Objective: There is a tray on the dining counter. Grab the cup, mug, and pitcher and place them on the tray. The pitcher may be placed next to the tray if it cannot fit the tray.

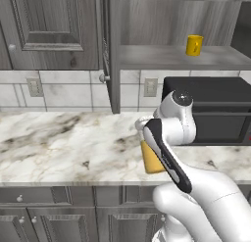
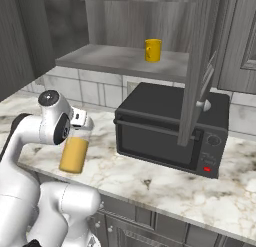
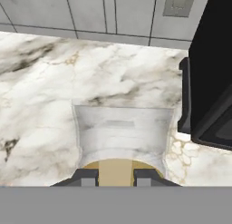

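Marble worktop point(image 2: 165, 183), tool point(image 3: 116, 177) narrowly parted (clamping pitcher point(image 2: 75, 153))

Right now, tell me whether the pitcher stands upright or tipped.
Tipped: the pitcher leans at a slant over the marble worktop, its orange liquid slanted too, with the gripper at its rim.
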